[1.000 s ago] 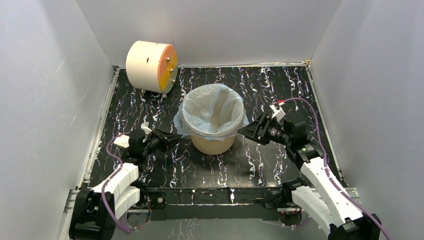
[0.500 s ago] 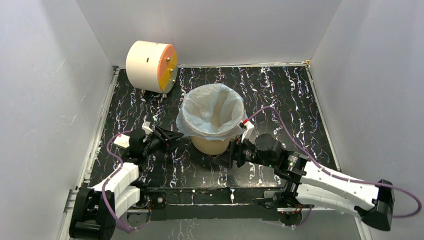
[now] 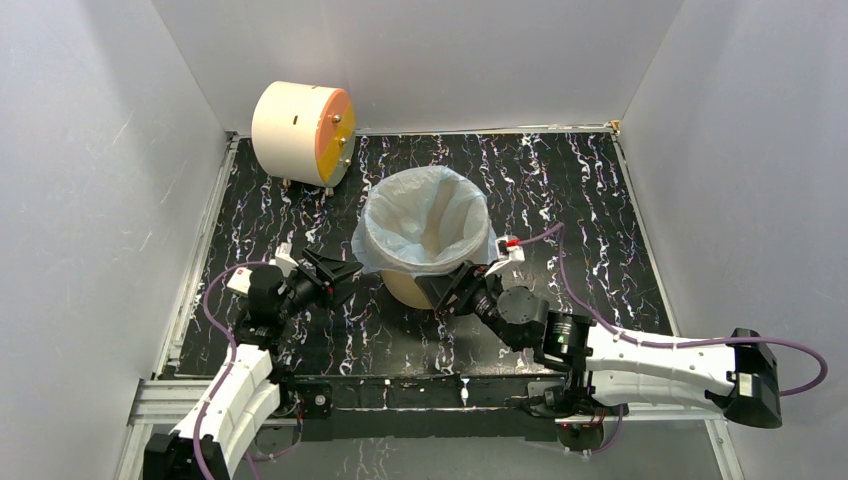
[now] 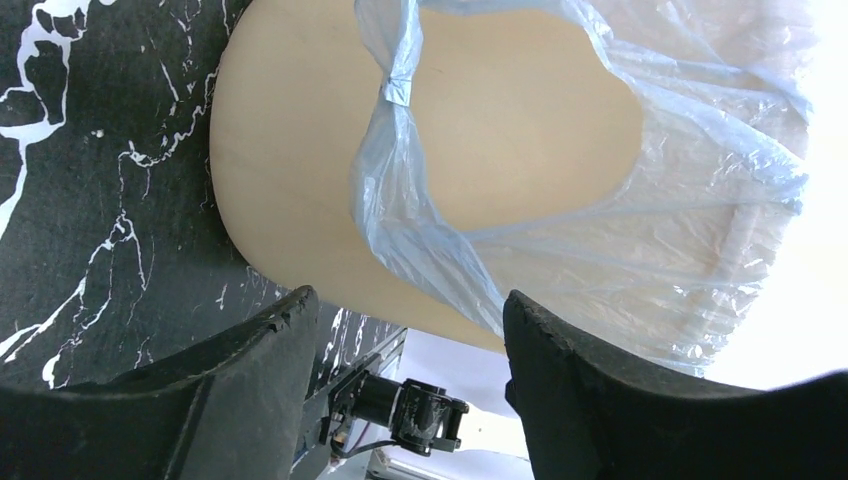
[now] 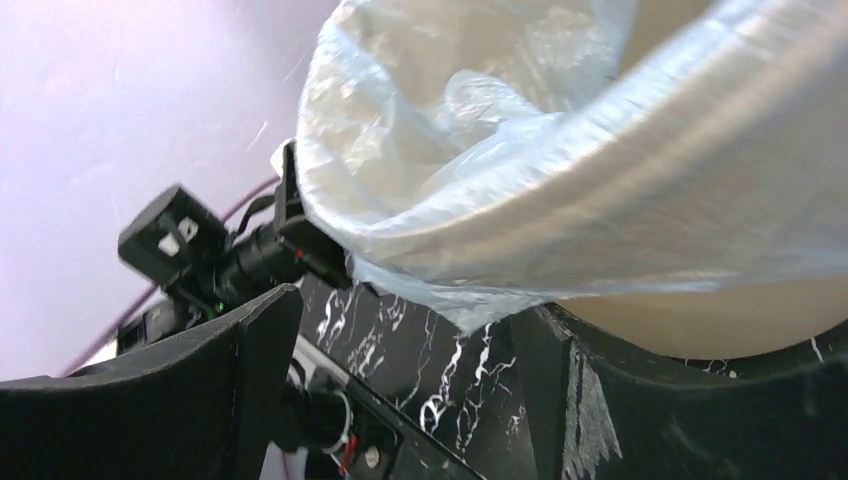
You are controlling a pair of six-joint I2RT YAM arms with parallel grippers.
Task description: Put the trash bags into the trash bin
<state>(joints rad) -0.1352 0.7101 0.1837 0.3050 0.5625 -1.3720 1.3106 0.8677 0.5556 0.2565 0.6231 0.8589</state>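
Trash bin (image 3: 408,291): upright near the middle of the black marbled table (image 3: 580,200), tan wall bare only below the draped plastic
Inside the bin: trash bags (image 3: 425,215), one pale blue translucent bag opened out as a liner, mouth spread wide over the rolled rim, nothing else visible within
Bag edge: folded outward and hanging down the outside wall all round, lower on the side toward the left arm; in the left wrist view a twisted loop handle (image 4: 400,150) trailing down the tan wall
Cream drum (image 3: 297,120): on its side at the far left corner, orange face turned toward the bin, well apart from it, contents not visible
Left arm (image 3: 240,370): stretched forward from its base, wrist low and roughly level, pointing at the bin's left side
Left gripper (image 3: 345,278): just beside the bin wall, fingers (image 4: 250,390) spread well apart, holding nothing, the hanging handle strand between them and close to the right-hand finger, contact impossible to tell
Right arm (image 3: 650,360): laid low across the near edge, reaching leftward and up toward the bin's near right side
Right gripper (image 3: 452,286): under the overhanging plastic, right at the bin's lower wall
Right fingers (image 5: 250,350): wide apart, gripping nothing, the drooping bag edge just above the gap
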